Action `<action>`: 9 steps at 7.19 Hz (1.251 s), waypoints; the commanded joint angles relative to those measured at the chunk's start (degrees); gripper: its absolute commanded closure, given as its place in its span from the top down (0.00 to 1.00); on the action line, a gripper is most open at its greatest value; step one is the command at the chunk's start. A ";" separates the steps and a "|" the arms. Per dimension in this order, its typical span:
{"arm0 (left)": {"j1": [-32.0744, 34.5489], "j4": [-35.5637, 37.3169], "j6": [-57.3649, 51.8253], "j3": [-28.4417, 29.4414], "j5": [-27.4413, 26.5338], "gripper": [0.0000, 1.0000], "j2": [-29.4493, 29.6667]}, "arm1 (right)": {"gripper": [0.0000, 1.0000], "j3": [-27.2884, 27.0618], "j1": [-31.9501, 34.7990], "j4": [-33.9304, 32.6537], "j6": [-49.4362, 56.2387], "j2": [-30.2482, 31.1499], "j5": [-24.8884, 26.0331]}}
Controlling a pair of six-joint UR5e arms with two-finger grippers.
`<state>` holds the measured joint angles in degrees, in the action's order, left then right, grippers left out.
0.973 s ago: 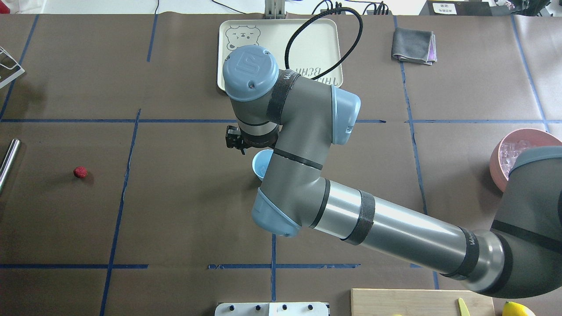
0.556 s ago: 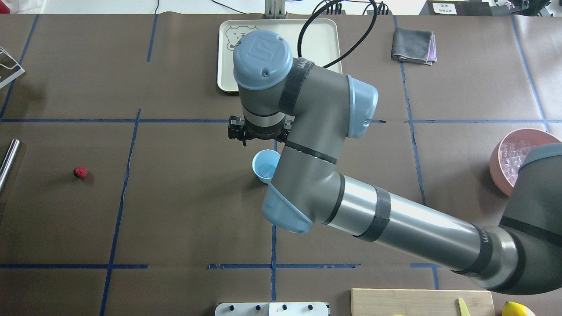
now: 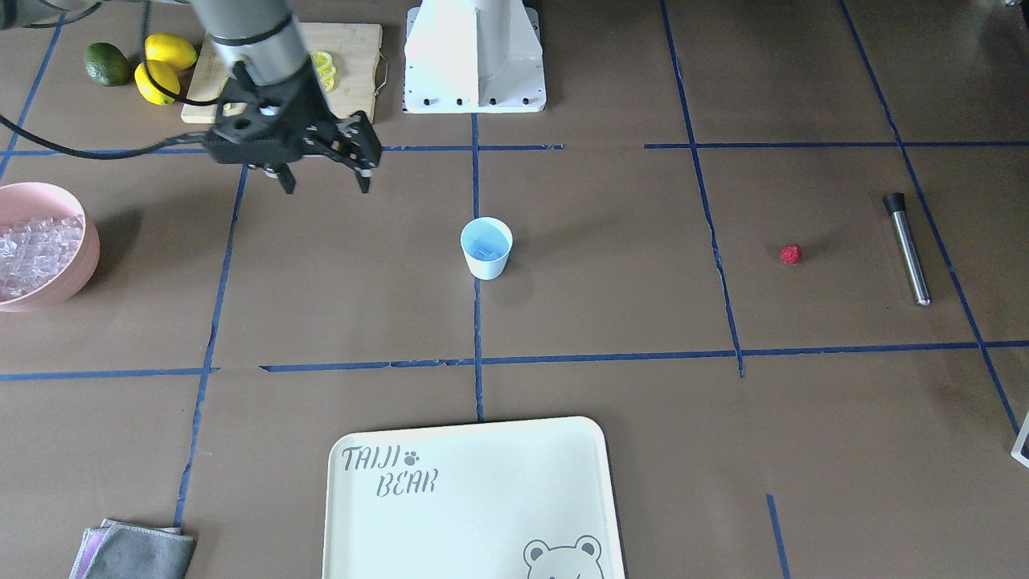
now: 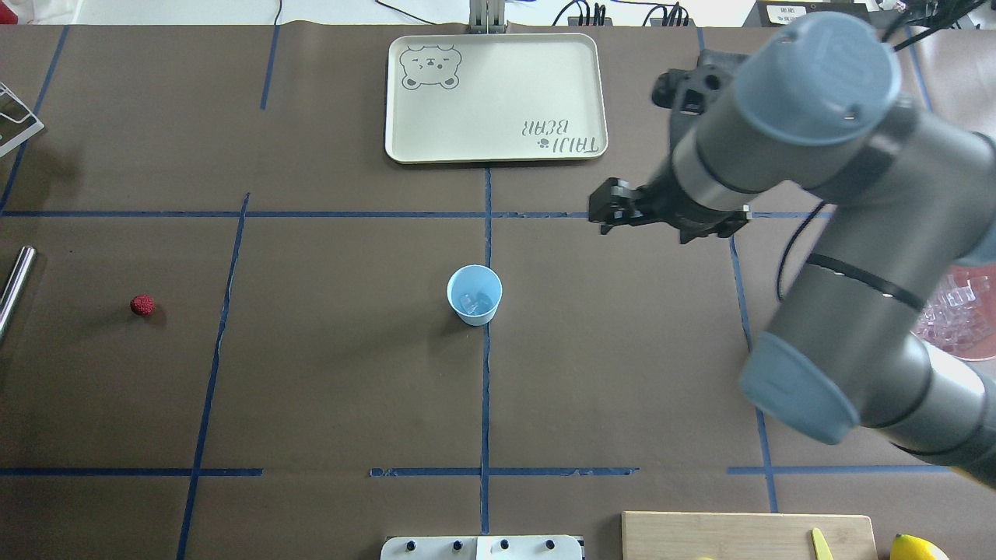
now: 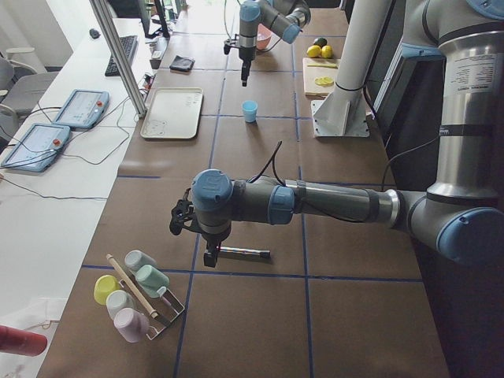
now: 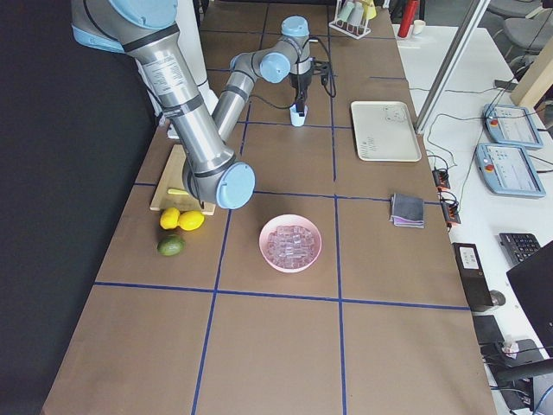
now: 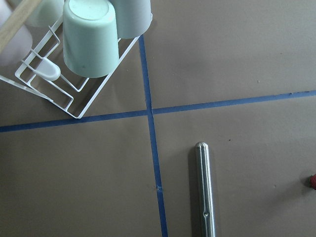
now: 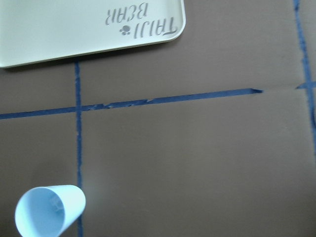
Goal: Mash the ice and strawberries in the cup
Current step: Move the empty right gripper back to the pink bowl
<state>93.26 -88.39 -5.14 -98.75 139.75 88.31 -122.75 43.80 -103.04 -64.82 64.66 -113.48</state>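
Note:
The pale blue cup stands upright at the table's middle, also in the overhead view and the right wrist view. A little ice lies in its bottom. A heap of ice fills the pink bowl. The tiny red strawberry lies alone on the table. My right gripper is open and empty, raised between cup and bowl. My left gripper hovers over a steel rod; it is open.
A cream tray lies beyond the cup. A grey cloth is beside it. A cutting board, lemons and an avocado sit near the robot base. A wire rack of cups is near the steel rod.
My right arm has swung away from above the cup toward the bowl side. The cup now shows in full, with ice in it. The strawberry has not moved.

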 commanded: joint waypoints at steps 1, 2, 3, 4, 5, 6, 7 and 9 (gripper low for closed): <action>-0.01 -0.02 0.13 -0.13 0.00 1.00 0.19 | 0.99 -6.00 12.47 0.64 16.21 15.26 -7.25; -0.01 0.06 0.30 -0.57 0.09 1.00 0.11 | 0.99 -5.92 18.72 0.73 26.49 21.06 -10.68; 0.08 0.06 0.91 -1.35 0.00 1.00 0.02 | 0.99 -5.66 21.13 2.21 33.98 27.13 -10.71; 0.08 0.06 0.92 -1.80 0.00 1.00 -0.07 | 0.99 -3.39 21.68 10.23 35.19 32.84 -10.71; 0.00 0.06 1.01 -1.80 0.00 1.00 0.02 | 0.99 1.59 21.68 21.88 34.77 37.08 -10.71; -0.01 0.06 1.01 -1.89 0.00 1.00 0.02 | 0.99 6.34 21.77 29.57 34.94 38.51 -10.80; -0.01 0.06 1.01 -1.89 0.00 1.00 0.02 | 0.99 9.17 21.68 30.43 34.94 38.53 -10.71; -0.01 0.06 1.01 -1.89 0.00 1.00 -0.07 | 0.99 14.80 21.59 31.49 35.37 37.65 -10.63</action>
<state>93.26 -88.33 -4.13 -100.63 139.75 88.28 -111.43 65.45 -72.62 -29.75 102.66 -124.17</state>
